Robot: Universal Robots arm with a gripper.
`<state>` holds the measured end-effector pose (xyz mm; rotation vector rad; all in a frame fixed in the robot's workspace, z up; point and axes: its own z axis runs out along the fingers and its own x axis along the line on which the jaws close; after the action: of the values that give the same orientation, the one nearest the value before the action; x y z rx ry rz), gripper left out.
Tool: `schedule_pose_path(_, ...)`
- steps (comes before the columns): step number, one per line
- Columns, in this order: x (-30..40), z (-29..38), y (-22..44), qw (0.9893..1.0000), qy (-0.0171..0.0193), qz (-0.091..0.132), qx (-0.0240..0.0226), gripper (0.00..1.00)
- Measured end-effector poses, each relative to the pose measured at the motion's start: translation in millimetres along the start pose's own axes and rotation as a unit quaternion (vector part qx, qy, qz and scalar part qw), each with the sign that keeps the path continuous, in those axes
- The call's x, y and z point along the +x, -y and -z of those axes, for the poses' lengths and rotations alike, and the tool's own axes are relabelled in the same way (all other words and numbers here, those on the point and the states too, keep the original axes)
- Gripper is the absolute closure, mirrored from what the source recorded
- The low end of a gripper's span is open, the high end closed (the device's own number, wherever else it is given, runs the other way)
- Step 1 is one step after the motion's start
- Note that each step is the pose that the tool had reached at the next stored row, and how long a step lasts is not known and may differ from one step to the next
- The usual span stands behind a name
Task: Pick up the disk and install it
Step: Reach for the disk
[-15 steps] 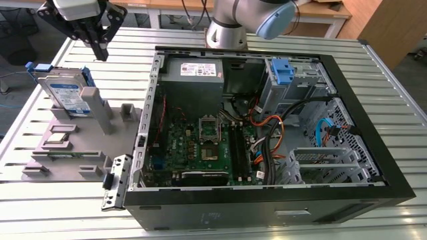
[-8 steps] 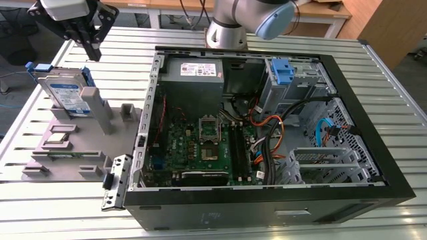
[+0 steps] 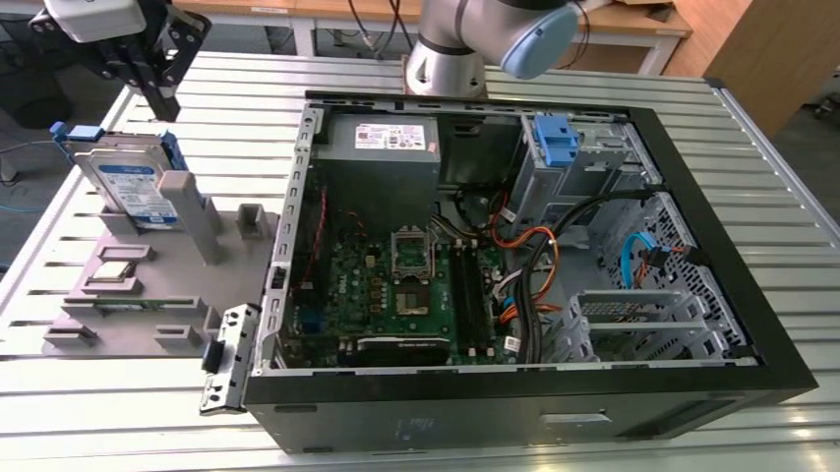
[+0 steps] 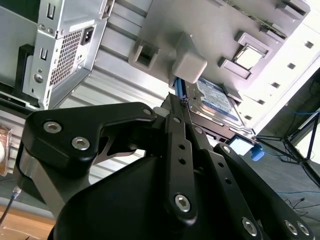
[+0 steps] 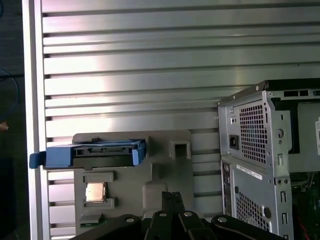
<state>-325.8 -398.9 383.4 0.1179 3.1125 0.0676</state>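
We see the slatted counter (image 3: 118, 433) carrying an open computer case (image 3: 525, 408); beside the case, on the exterior view's left, sits a grey holder (image 3: 177, 280); the disk (image 3: 132, 182) stands on edge in that holder, its blue bracket around it; the hand (image 3: 163, 106) hangs above the disk, near but apart, fingers clenched together on nothing.

This is a robotics lab or workshop. An open computer case (image 3: 683, 398) lies on a slotted aluminium surface (image 3: 749, 128). A robot arm's base (image 3: 444, 71) stands just behind the case, a grey parts fixture (image 3: 132, 295) sits beside it, and wooden benches (image 3: 624, 22) lie beyond.
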Motion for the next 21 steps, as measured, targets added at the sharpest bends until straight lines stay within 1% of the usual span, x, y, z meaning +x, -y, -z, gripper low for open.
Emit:
schedule_pose_path(4,5.4,-1.1,0.4,1.0000,-0.0002,0.000,0.0000,0.90)
schedule_pose_path(16,6.2,-1.3,0.5,1.0000,-0.0002,0.000,0.0000,0.90)
schedule_pose_path(21,10.7,-1.5,0.8,1.0000,-0.0002,0.000,0.0000,0.90)
